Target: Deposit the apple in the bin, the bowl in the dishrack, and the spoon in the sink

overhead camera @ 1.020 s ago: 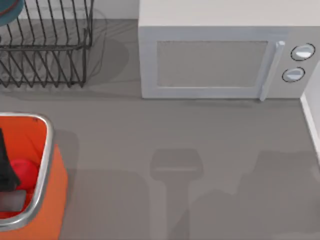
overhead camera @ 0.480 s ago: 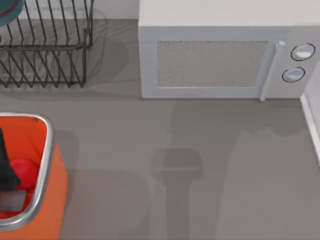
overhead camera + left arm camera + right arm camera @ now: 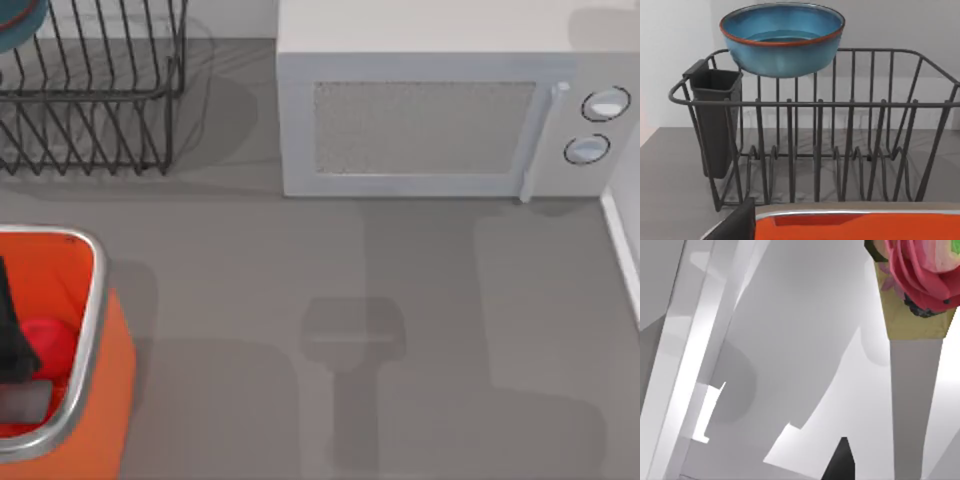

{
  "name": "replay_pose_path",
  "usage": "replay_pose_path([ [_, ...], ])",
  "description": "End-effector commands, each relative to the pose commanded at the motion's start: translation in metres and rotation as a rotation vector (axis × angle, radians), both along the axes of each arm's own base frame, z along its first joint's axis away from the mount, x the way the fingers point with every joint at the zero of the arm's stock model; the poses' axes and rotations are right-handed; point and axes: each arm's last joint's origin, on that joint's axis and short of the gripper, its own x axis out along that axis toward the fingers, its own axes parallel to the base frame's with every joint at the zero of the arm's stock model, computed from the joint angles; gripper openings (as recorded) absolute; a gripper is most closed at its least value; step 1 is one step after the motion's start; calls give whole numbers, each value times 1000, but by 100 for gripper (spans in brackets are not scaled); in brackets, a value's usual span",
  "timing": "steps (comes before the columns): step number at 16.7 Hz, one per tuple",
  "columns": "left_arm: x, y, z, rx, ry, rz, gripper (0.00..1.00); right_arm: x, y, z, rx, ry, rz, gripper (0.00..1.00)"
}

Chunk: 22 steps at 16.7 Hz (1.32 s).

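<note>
Left gripper point(image 3: 12, 335): top view, a dark shape over the orange bin point(image 3: 88, 330) at 8 o'clock of the table point(image 3: 330, 260), whether apart or together cannot be told; the red apple point(image 3: 52, 345) lies inside the bin just beside it, the wire dishrack point(image 3: 100, 100) stands at 10 o'clock, and the microwave point(image 3: 440, 120) at 1 o'clock. Left wrist view: teal bowl point(image 3: 782, 37) rests on the dishrack's point(image 3: 840, 140) top rails, upright, mouth facing up, near a dark cutlery holder point(image 3: 715, 120); the bin's silver rim point(image 3: 855, 214) lies in front. Right wrist view: right gripper point(image 3: 841, 462), a dark tip against white surfaces, state cannot be told.
</note>
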Motion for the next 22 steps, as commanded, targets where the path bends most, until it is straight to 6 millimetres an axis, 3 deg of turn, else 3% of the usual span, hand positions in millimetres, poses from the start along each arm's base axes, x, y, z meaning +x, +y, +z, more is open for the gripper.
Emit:
replay_pose_path([
  [10,0,0,0,0,0,0,100,4,2,-6,-2,-15,-8,0],
  [17,0,0,0,0,0,0,100,5,5,-42,1,10,-2,0],
  [22,0,0,0,0,0,0,100,4,5,-49,-1,-3,-2,0],
])
